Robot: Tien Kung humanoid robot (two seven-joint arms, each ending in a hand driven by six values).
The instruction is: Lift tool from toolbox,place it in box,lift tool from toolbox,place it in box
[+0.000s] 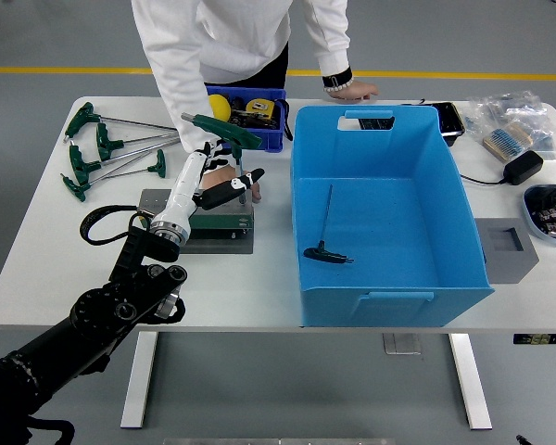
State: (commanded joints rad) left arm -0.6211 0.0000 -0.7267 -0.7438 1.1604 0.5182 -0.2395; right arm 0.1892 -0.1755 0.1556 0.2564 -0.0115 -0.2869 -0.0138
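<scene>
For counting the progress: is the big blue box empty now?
Not empty: one T-handle tool lies on the floor of the blue box.

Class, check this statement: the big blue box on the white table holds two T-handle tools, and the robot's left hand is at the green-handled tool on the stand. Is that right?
Not quite. The head view shows only one T-handle tool lying in the blue box, not two. The rest holds: the left hand is at the green-handled tool on the stand.

Workshop or robotics lab: grey floor with yellow line, white tabletop carrying green T-handle wrenches, blue parts bin, large blue box, bagged hardware, power adapter.
</scene>
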